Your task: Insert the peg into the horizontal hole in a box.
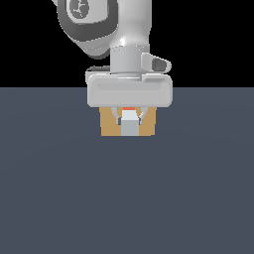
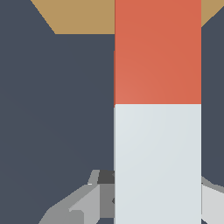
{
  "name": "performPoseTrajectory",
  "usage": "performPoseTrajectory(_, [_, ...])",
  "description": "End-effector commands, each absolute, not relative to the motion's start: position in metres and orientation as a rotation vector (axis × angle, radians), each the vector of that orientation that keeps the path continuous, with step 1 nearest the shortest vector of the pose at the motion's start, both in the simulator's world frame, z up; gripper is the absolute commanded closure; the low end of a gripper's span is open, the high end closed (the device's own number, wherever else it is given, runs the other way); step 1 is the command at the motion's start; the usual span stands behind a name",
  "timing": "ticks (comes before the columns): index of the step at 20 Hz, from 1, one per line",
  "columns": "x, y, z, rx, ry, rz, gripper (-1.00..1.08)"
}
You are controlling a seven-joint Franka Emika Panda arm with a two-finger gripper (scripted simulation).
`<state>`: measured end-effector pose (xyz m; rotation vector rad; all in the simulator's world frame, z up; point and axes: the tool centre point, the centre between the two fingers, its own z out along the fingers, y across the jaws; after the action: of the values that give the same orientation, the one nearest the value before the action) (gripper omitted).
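Before the plain tan box (image 1: 106,124), the claw (image 1: 129,119) clamps a square-sectioned orange-and-white peg (image 2: 157,109).

Peg (image 2: 157,109) showing smooth matt finish, orange-red part and pale grey-white part alike, no grain or texture. Box (image 1: 106,124) behind peg looking flat tan, matt, untextured. Worktop (image 1: 127,198) under box appearing plain slate-grey, matt. Hand (image 1: 129,119) above peg reading as smooth light-grey plastic, arm shell catching soft sheen.
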<state>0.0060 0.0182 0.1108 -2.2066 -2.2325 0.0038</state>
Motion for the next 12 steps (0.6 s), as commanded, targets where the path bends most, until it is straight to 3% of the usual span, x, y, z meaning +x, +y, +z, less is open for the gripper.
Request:
performPoseTrajectory(1, [0.009, 0.018, 0.114, -2.21, -2.235, -0.003, 1.08])
performPoseTrajectory(12, [0.007, 0.039, 0.112, -2.208, -2.234, 0.0, 1.08])
